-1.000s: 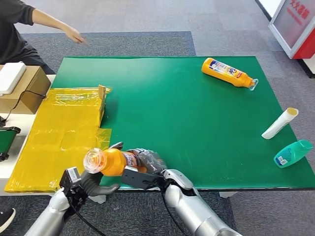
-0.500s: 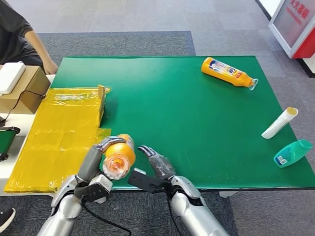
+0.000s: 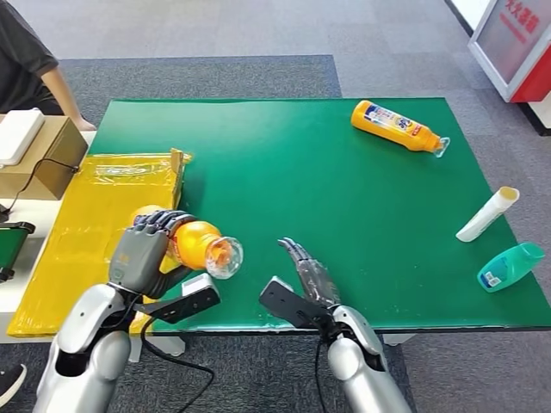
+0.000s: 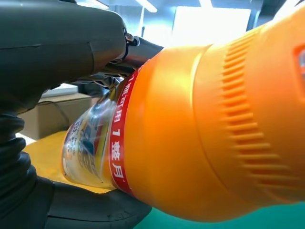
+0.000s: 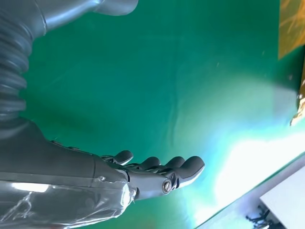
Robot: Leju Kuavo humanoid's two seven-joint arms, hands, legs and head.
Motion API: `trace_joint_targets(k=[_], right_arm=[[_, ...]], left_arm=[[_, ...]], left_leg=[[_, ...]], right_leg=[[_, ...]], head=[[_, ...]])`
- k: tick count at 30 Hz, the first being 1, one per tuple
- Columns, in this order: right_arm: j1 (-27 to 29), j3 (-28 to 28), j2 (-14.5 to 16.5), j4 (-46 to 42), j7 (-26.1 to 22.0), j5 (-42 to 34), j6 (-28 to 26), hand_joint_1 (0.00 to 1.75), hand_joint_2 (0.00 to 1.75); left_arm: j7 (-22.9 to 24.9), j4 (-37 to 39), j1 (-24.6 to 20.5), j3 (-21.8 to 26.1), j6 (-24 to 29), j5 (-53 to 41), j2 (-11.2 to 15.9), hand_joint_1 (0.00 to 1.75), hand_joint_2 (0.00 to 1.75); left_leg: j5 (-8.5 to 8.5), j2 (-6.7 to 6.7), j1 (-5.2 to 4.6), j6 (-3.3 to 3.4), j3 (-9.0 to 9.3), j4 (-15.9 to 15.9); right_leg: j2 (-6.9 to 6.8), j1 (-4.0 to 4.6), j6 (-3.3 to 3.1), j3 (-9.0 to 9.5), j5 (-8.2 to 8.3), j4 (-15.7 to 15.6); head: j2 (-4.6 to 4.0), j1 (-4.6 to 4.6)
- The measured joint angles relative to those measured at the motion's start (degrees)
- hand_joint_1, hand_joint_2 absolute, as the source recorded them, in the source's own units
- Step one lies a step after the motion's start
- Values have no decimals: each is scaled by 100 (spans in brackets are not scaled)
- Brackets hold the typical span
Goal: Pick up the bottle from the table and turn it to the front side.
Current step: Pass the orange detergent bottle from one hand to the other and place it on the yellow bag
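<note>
I have the orange plastic bottle with the clear cap (image 3: 198, 245) in the lower left of the head view, lifted off the green surface (image 3: 312, 172) and lying roughly level, its clear cap end pointing toward the frame's centre. My left hand (image 3: 139, 254) is wrapped over the bottle's body, dark fingers (image 3: 159, 219) curled across the top; in the left wrist view the orange bottle (image 4: 201, 138) sits against the thumb, its printed label and red band turned toward the hand (image 4: 61, 47). My right hand (image 3: 311, 277) is at lower centre over the near edge of the surface, holding nothing, fingers stretched out and slightly apart, as the right wrist view confirms (image 5: 144, 174). Just beyond the left hand lies a yellow plastic sheet (image 3: 97, 224) in the left part of the frame. Farther out, a second orange bottle with a blue label (image 3: 398, 126) lies in the upper right, and a white tube (image 3: 487, 214) and a teal bottle (image 3: 510, 266) lie near the right edge. A person's arm (image 3: 62, 90) and a cardboard box (image 3: 48, 151) are at upper left.
</note>
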Motion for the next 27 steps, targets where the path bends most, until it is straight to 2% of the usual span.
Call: trace_joint_targets(k=[4,7,12,17,18,21,22,27], right_arm=[[119,-222,-10,-127,-120,-33,85,0,175],[177,-301,-14,-126,-179,-32,126,0,175],[184,-345,-14,-40,-249,-51,189,0,175],[167,-342,-5,143,-310,-100,204,0,175],[162,-339,-3,180,-313,-106,206,0,175],[144,-317,-1,298,-332,-143,217,0,175],[136,-306,0,338,-345,-166,219,0,175],[104,-279,5,482,-402,-259,219,0,175]], left_arm=[[460,690,-272,70,-432,-207,273,175,175],[643,1258,-398,206,-539,-362,374,175,175],[789,2182,-868,553,-391,-816,408,175,175],[706,3056,-1315,857,-105,-1265,407,175,175],[696,3189,-1378,894,-62,-1327,407,156,175],[653,3566,-1553,999,30,-1466,404,25,175],[630,3680,-1603,1036,35,-1492,401,0,175],[441,4138,-1696,1232,-16,-1447,372,0,175]], left_leg=[[3,6,0,-3,2,0],[5,9,0,-4,-1,0],[5,8,0,-4,-1,0],[9,8,0,-10,1,0],[10,8,0,-12,1,0],[13,8,0,-14,1,0],[14,8,0,-14,1,0],[16,6,1,-14,-1,0]], right_leg=[[7,0,-2,-2,3,0],[11,1,-3,-6,4,0],[10,0,-3,-2,4,1],[11,1,-4,-1,6,1],[11,1,-5,-1,6,1],[11,1,-5,-1,7,2],[11,1,-5,-1,7,2],[10,2,-4,-1,7,2]], head=[[0,-1],[0,0],[0,0],[0,0],[0,-1],[0,-1],[0,0],[0,0]])
